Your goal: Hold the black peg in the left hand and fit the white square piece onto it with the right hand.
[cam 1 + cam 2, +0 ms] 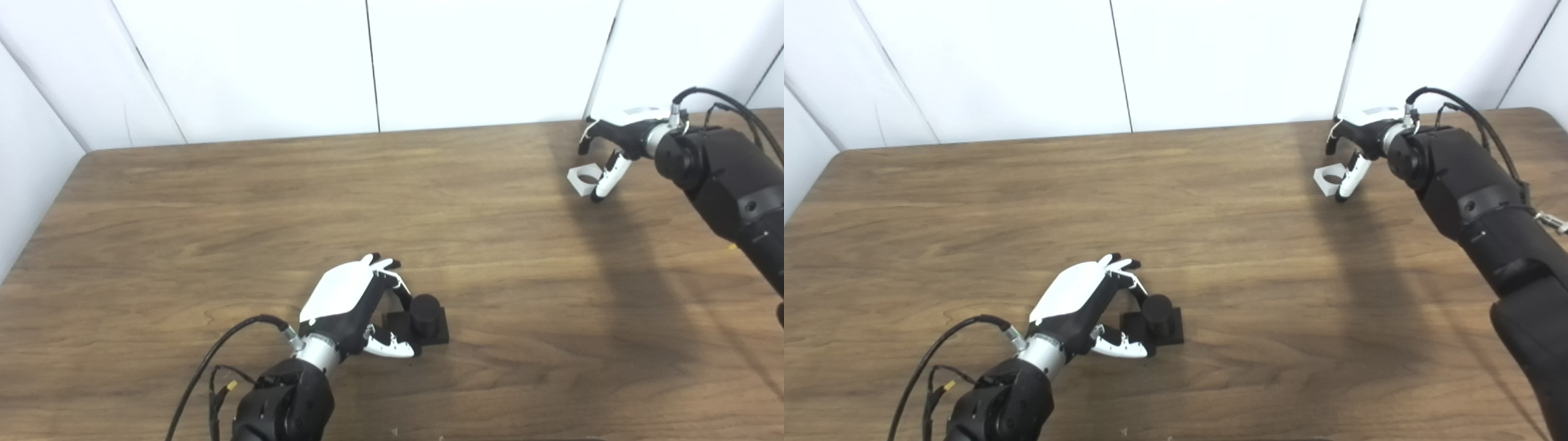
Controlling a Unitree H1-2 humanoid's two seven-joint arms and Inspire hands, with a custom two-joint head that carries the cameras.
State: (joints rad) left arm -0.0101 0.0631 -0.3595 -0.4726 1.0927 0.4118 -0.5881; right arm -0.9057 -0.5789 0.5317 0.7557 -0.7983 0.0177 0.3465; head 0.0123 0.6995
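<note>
White wall panels stand behind a brown wooden table (pixel 245 202). Near the front edge, the left hand (pixel 352 300) curls around the black peg (pixel 424 309), a short cylinder upright on a square black base resting on the wood; fingers arch over it and the thumb lies along the base's near side, though a firm clamp cannot be told. Far off at the right rear, the right hand (pixel 1353 144) hovers with fingers spread over the white square piece (pixel 1330 179), its thumb touching the piece's right side
</note>
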